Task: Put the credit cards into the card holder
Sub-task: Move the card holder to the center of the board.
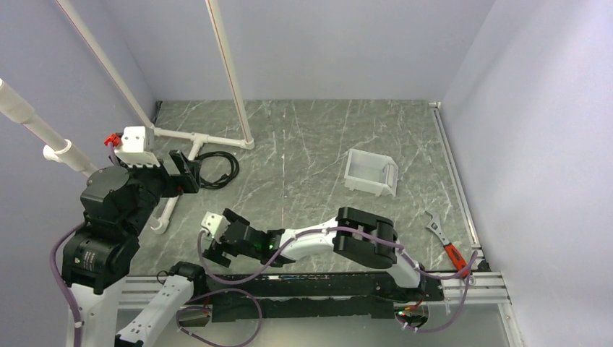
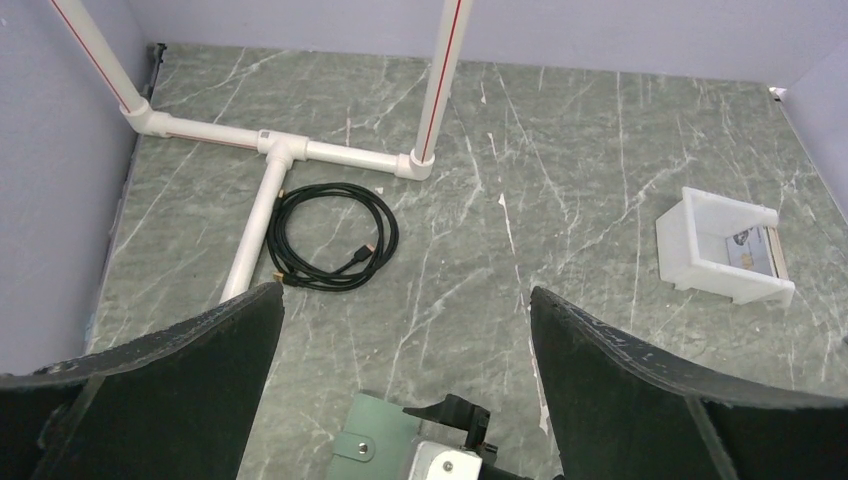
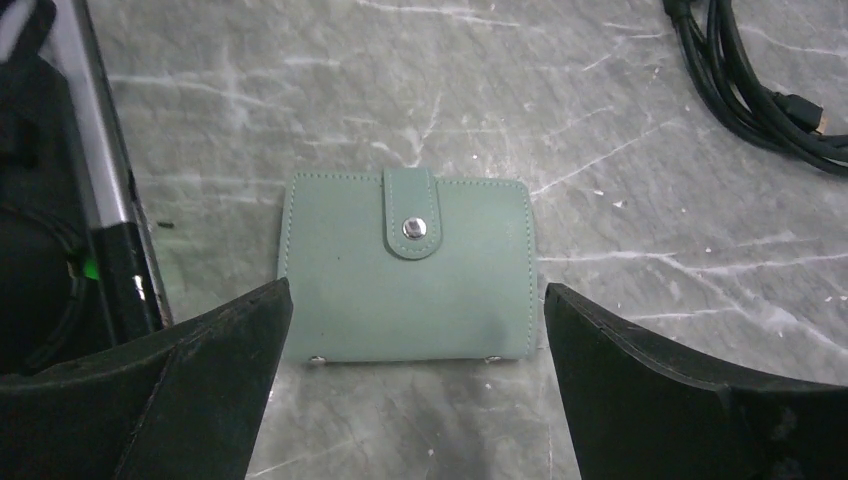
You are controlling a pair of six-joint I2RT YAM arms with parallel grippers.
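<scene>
The right gripper [image 3: 415,300] hangs low over the card holder [image 3: 405,265] with its fingers spread wide and nothing between them. The card holder lies flat and closed on the green marbled table [image 3: 600,80], near the front left. Its sage-green outside faces up and its strap tab [image 3: 411,215] is fastened by the snap stud [image 3: 412,229].

The step in hand looks to be opening it. A flat wallet gives little to pinch, so the fingers would do best to come down astride the tab or one long edge. They should lift the tab away from the stud rather than drag the whole wallet.

The left gripper [image 2: 405,300] is raised above, also wide open and empty, and could pin the wallet's body while the snap is pulled.

Well apart to the right, a pale credit card [image 2: 750,250] lies inside the white open-fronted bin [image 2: 700,215]. Whether a second lies with it cannot be told.

A coiled black cable [image 2: 330,240] rests beside the white pipe frame [image 2: 290,160]. A red-handled adjustable wrench [image 1: 442,238] sits at the far right.
</scene>
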